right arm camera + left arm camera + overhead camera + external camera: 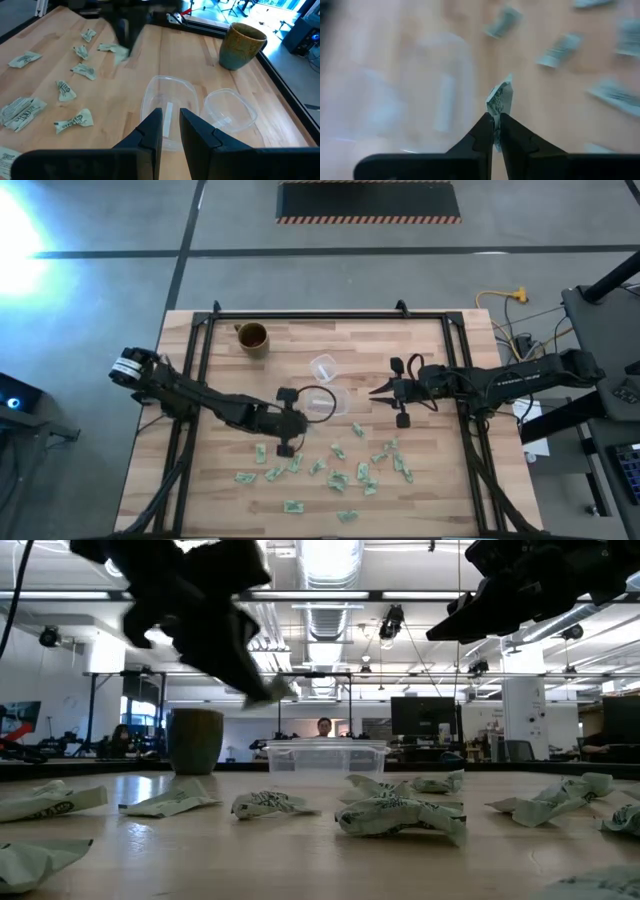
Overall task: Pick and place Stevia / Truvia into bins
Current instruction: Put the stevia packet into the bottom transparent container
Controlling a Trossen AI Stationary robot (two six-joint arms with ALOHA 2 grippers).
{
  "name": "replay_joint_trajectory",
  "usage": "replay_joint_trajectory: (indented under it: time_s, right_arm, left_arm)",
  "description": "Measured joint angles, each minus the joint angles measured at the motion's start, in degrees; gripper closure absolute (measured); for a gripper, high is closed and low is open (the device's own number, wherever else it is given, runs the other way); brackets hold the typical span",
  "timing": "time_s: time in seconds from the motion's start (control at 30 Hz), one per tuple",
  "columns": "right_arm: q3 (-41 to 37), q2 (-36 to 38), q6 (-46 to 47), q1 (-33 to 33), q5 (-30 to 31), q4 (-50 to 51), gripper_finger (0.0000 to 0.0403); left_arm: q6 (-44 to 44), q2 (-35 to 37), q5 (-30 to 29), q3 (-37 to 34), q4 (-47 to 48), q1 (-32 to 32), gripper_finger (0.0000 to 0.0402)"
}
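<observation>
While the left pincer (496,125) is pinching one Stevia packet (500,100) tight between its closed fingers, lifted off the tabletop (420,340) just beside the clear bin (167,107), the right pincer (170,125) is hovering over that bin from the other side, fingers only slightly apart and gripping nothing. A smaller clear cup (230,110) is sitting right beside the bin, and a brown mug (252,337) is standing well apart near the far edge. Loose packets (335,475) are lying scattered across the near half of the tabletop, crumpled, none blocking the bin. In the low view the left arm is hanging above the mug, and a person (323,727) is showing far behind the bin. The left wrist view is smearing the bin and the packets beyond, so the bin's contents are hard to make out there; one pale strip seems to be lying inside it.
</observation>
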State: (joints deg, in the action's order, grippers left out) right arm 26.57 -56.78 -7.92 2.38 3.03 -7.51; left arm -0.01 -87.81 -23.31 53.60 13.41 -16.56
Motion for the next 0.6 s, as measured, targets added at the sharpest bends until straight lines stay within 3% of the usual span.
replay_joint_trajectory:
  time_s: [0.07, 0.13, 0.43, 0.6]
  right_arm:
    - [0.0, 0.0, 0.0, 0.0, 0.0, 0.0, 0.0346]
    - [0.0, 0.0, 0.0, 0.0, 0.0, 0.0, 0.0346]
    - [0.0, 0.0, 0.3, 0.0, 0.0, 0.0, 0.0346]
    - [0.0, 0.0, 0.3, 0.0, 0.0, 0.0, 0.0346]
  left_arm:
    - [4.6, -0.2, -4.4, 1.2, -2.4, 1.0, 0.0389]
    - [8.2, -0.3, -5.3, 1.7, -4.7, 2.7, 0.0389]
    - [10.9, -0.5, -1.4, 0.7, -8.1, 11.2, 0.0385]
    - [11.7, -0.5, -0.7, 0.5, -8.2, 12.4, 0.0350]
